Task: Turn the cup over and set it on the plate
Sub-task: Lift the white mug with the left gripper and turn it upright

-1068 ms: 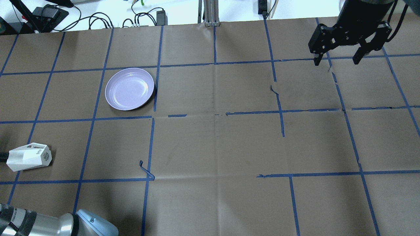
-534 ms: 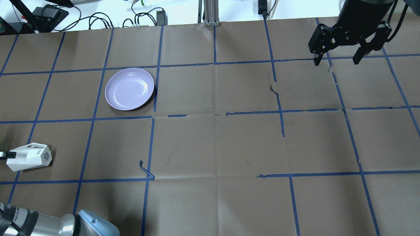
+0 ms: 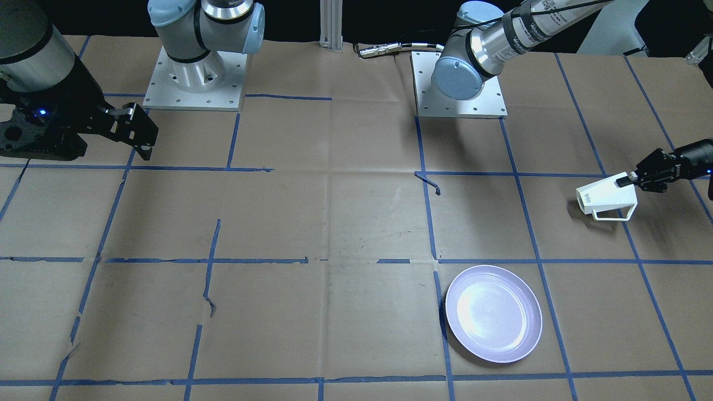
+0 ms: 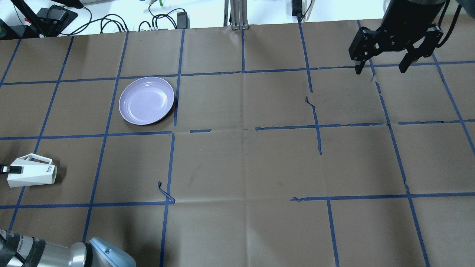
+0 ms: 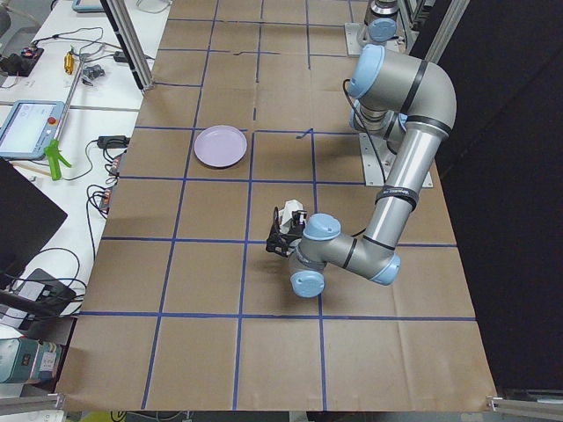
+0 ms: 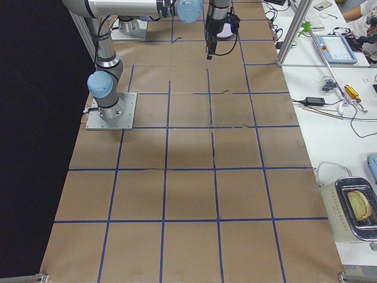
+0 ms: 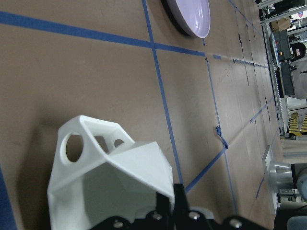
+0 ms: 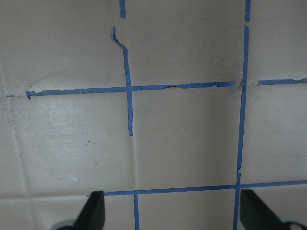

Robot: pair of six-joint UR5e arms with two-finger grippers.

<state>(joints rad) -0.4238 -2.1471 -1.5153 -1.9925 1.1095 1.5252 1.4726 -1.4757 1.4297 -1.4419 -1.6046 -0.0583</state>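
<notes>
The white faceted cup (image 4: 32, 175) is on its side at the table's left edge, base pointing toward the table's middle and handle on the far side. My left gripper (image 4: 7, 169) is shut on its rim and holds it low over the paper. The cup also shows in the front view (image 3: 607, 196), with the left gripper (image 3: 635, 179) to its right, and close up in the left wrist view (image 7: 110, 172). The lavender plate (image 4: 146, 101) lies flat and empty, further out and to the right of the cup; it shows in the front view (image 3: 493, 313) too. My right gripper (image 4: 379, 69) hangs open and empty at the far right.
Brown paper with a blue tape grid (image 4: 243, 129) covers the table. A loose curl of tape (image 4: 165, 193) sticks up in front of the plate. Cables and power bricks (image 4: 111, 22) lie beyond the far edge. My left arm's elbow (image 4: 104, 256) is at the near left corner.
The left gripper has closed on the cup: the handle is still on the far side and the base still points toward the table's middle. The right arm has not moved.
</notes>
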